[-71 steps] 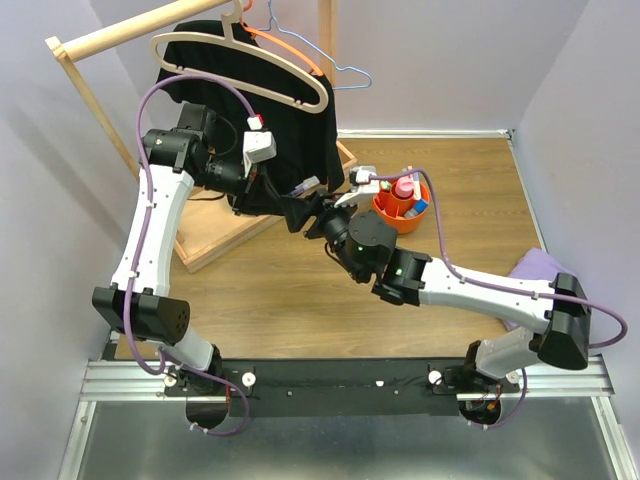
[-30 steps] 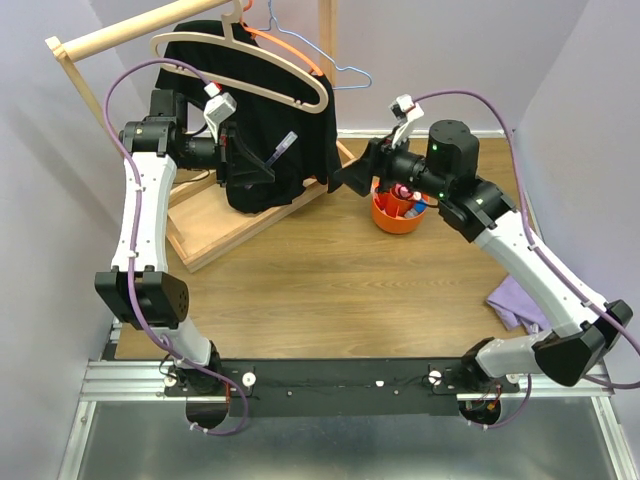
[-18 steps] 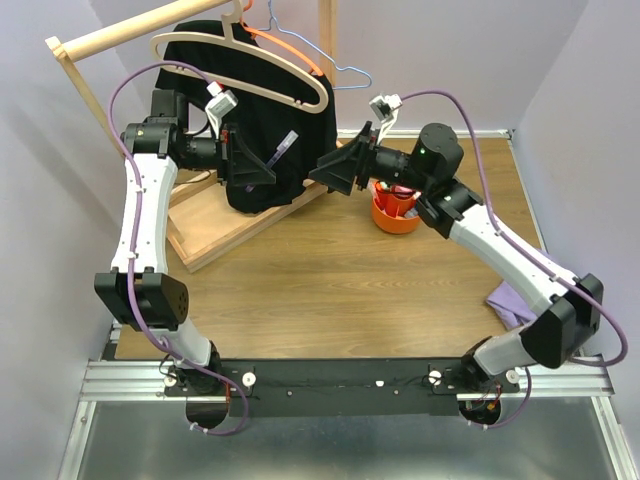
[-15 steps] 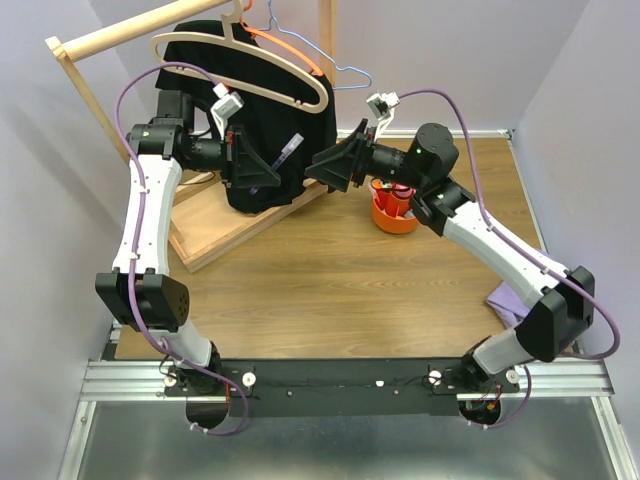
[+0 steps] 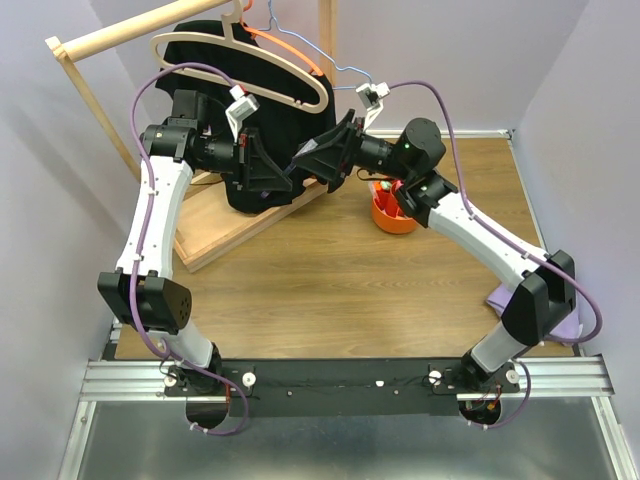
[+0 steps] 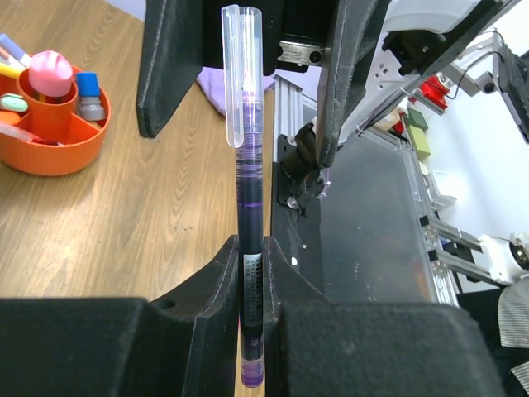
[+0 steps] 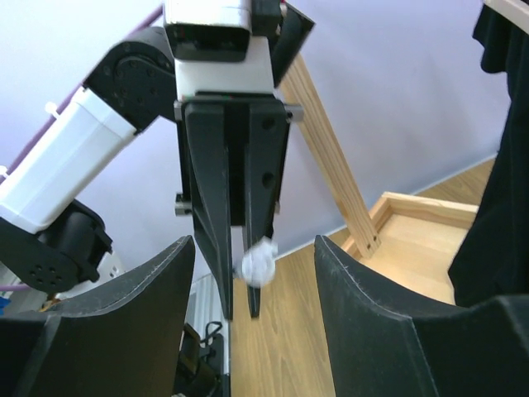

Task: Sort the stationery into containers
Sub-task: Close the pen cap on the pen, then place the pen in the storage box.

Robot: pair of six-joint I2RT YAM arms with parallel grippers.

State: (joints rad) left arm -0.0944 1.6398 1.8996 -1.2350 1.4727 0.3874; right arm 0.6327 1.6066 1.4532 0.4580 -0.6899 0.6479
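Pen [image 6: 250, 165], purple with a clear cap, is clamped at its lower barrel by the left gripper [image 6: 250, 248] and held in the air in front of the black garment [image 5: 270, 110]. Right gripper [image 7: 254, 244] faces it with jaws spread wide, one finger on each side of the cap, not touching. Orange organiser [image 5: 395, 222] sits on the table [image 5: 330, 290] under the right arm, with a pink tube [image 6: 50, 73] in its central cup.
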